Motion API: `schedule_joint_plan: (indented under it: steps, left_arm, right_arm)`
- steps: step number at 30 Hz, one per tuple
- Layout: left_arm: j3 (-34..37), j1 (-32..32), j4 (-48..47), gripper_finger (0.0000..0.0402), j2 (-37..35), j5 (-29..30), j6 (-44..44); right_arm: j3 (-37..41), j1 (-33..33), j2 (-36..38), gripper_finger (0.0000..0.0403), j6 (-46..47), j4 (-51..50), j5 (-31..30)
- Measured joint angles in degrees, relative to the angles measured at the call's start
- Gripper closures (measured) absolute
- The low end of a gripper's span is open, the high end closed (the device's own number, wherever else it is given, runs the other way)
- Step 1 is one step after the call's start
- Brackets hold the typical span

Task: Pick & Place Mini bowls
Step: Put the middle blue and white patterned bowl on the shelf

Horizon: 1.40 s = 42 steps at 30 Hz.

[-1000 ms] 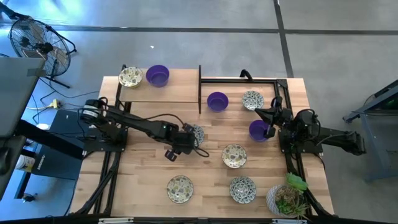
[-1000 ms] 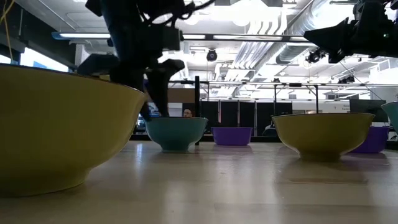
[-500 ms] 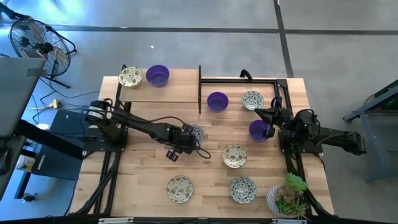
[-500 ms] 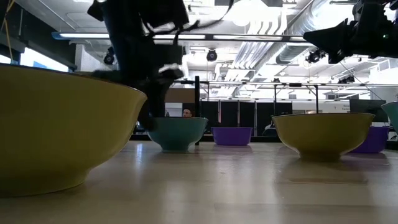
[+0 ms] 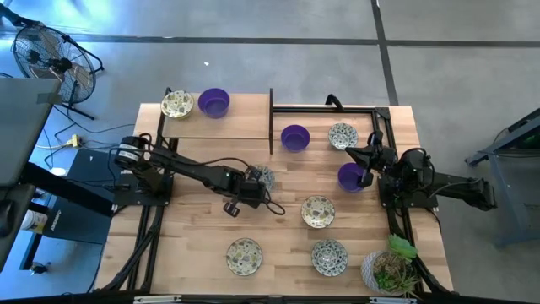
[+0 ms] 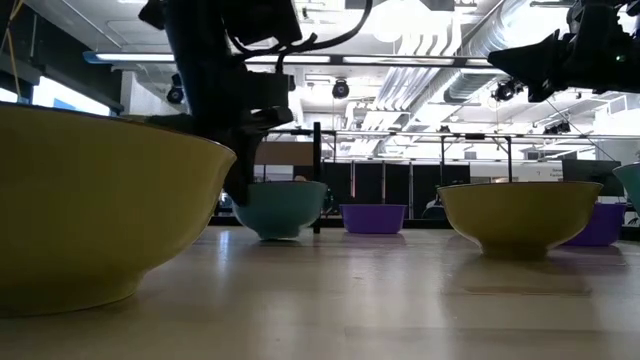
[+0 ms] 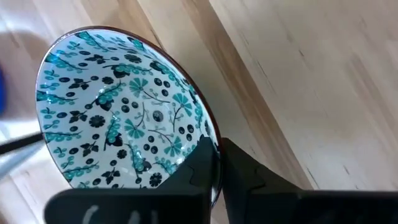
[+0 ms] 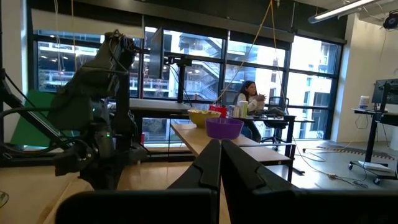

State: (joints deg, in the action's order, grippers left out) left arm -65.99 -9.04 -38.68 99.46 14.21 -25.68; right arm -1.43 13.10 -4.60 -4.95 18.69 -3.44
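Left gripper [image 7: 217,163] pinched shut on rim of a floral bowl [image 7: 124,118], one finger inside, one outside; rest of the fingers cut off at frame edge. From above, this bowl [image 5: 264,177] sits near table centre, half hidden under the arm. Low view: held bowl [image 6: 283,208] shows teal outside, gripper dark against the ceiling lights, contact hard to make out. Right of it, purple bowl [image 5: 294,137] and another floral bowl [image 5: 342,134] by the black frame. Right gripper [image 8: 220,163] closed, empty, over the second purple bowl [image 5: 351,177], partly covering it.
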Motion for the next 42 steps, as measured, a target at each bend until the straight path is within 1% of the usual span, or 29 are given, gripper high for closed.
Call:
schedule_joint_plan:
  steps: [3, 7, 10, 14, 16, 18, 20, 23, 25, 30, 32, 36, 42]
  left_arm:
    - [-3.79, -0.14, -6.97, 0.0395, 0.00, -0.56, 0.06]
    - [-11.53, -0.88, -16.98, 0.0396, -0.03, -0.38, 0.08]
    - [-16.90, -1.54, -24.67, 0.0396, -2.04, -0.35, 0.72]
    - [-22.69, -1.28, -30.12, 0.0397, -4.89, -0.24, 2.09]
    - [-25.55, -0.26, -31.91, 0.0397, -6.38, 0.71, 2.56]
    - [-28.44, 1.29, -32.95, 0.0397, -7.86, 3.76, 3.35]
    - [-31.53, 3.87, -36.12, 0.0398, -8.14, 6.96, 3.96]
    - [-35.71, 9.04, -39.31, 0.0398, -7.67, 8.41, 2.36]
    - [-37.25, 12.97, -39.06, 0.0398, -7.98, 7.68, -1.51]
    - [-37.67, 22.32, -34.82, 0.0398, -7.68, 1.09, -9.58]
    - [-37.73, 25.05, -33.29, 0.0398, -7.65, -0.11, -11.87]
    - [-37.73, 28.78, -32.50, 0.0398, -5.41, -0.31, -15.19]
    - [-37.69, 32.51, -31.99, 0.0398, -2.11, -0.69, -18.91]
  right_arm:
    - [0.00, 0.00, 0.00, 0.0403, 0.00, 0.00, 0.00]
    - [0.00, 0.00, 0.00, 0.0403, 0.00, -0.01, 0.00]
    - [0.00, -0.02, 0.00, 0.0403, 0.00, -0.01, 0.00]
    - [0.01, 0.00, 0.00, 0.0403, 0.00, -0.29, 0.00]
    - [0.00, 0.00, 0.00, 0.0403, -0.02, -0.36, 0.00]
    - [0.02, 0.00, 0.00, 0.0403, -0.02, -0.36, 0.00]
    - [0.00, -0.02, 0.00, 0.0403, -0.02, -0.34, 0.02]
    - [0.00, -0.01, 0.00, 0.0403, -0.02, -0.29, 0.01]
    - [0.02, 0.00, 0.00, 0.0403, -0.02, 0.04, 0.03]
    - [0.00, -0.01, 0.00, 0.0403, 0.04, 0.07, 0.21]
    - [0.00, 0.00, 0.00, 0.0403, 0.02, 0.07, 0.20]
    - [0.00, 0.00, 0.00, 0.0403, 0.02, 0.05, 0.20]
    - [0.01, -0.02, 0.00, 0.0403, 0.02, 0.05, 0.22]
